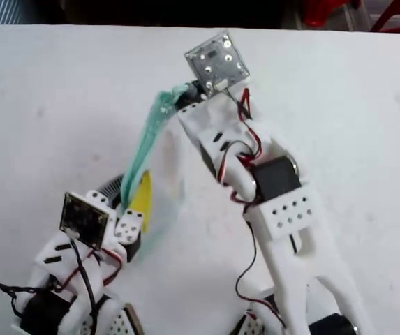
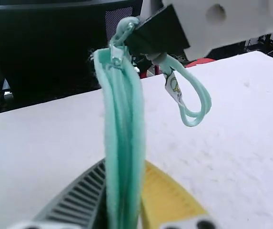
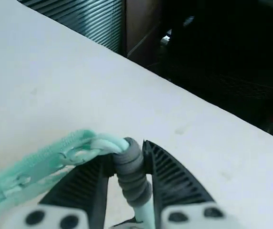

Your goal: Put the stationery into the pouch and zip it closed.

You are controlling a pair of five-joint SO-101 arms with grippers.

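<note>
The mint-green pouch [image 1: 144, 150] is stretched edge-up between the two arms, over the white table [image 1: 53, 91]. The left gripper [image 1: 125, 202] pinches its near end between a grey finger and a yellow one. The right gripper [image 1: 180, 98] is clamped on the zipper cord [image 3: 131, 174] at the far end. Bare tabletop spreads wide on both sides, and the table's far edge lies well beyond the right gripper.

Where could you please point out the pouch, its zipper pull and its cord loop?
pouch [image 2: 123, 157], left wrist view, its zipper edge
zipper pull [image 2: 116, 53], left wrist view, metal tab
cord loop [image 2: 191, 120], left wrist view, lower bend
</note>
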